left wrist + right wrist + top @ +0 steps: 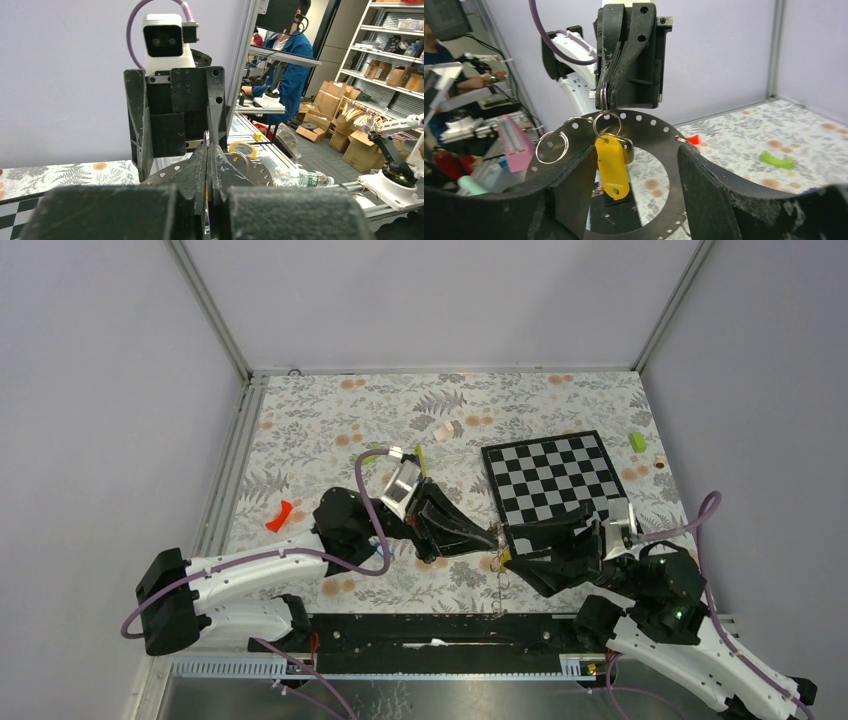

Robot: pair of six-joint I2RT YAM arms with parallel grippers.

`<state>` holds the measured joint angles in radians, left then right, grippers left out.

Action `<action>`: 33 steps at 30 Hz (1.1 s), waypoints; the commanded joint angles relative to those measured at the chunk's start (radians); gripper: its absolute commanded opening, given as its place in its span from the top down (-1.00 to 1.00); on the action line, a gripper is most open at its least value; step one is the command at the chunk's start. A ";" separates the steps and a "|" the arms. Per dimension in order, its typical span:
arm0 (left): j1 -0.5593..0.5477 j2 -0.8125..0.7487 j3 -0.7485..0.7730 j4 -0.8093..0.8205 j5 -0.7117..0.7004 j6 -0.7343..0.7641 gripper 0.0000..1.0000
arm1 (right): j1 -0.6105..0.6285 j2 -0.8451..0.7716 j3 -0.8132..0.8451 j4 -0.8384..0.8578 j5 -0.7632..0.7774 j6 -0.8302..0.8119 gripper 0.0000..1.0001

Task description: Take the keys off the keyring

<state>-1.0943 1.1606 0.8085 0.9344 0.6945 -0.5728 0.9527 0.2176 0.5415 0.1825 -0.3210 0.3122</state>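
One key at least remains: the yellow key [611, 167] hangs on the keyring [649, 135], mid-air between the arms. Left gripper [605, 102] is clenched on a split ring [604, 95] at its top. Right gripper [636, 165] is spread and holds nothing. Only the right wrist view shows this. The top view hides the keyring but shows a red tag [280, 515] on the table [330, 420], probably off already.

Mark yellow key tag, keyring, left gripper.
yellow key tag [611, 167], right wrist view, middle of tag.
keyring [649, 135], right wrist view, top of perforated band.
left gripper [605, 97], right wrist view, between fingertips pinching small ring [603, 107].
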 commanded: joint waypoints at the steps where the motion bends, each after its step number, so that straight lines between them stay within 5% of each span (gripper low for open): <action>1: 0.005 -0.028 -0.006 0.070 -0.060 0.017 1.00 | -0.002 -0.011 0.065 -0.064 0.054 -0.183 -0.33; 10: 0.005 -0.028 -0.011 0.077 -0.082 0.018 1.00 | -0.002 0.034 0.106 -0.051 0.016 -0.335 -0.35; 33: 0.005 -0.011 -0.001 0.091 -0.046 -0.004 1.00 | -0.002 0.095 0.072 0.059 -0.142 -0.201 -0.06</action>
<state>-1.0943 1.1603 0.7933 0.9367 0.6453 -0.5724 0.9527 0.3050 0.6117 0.1833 -0.4377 0.0887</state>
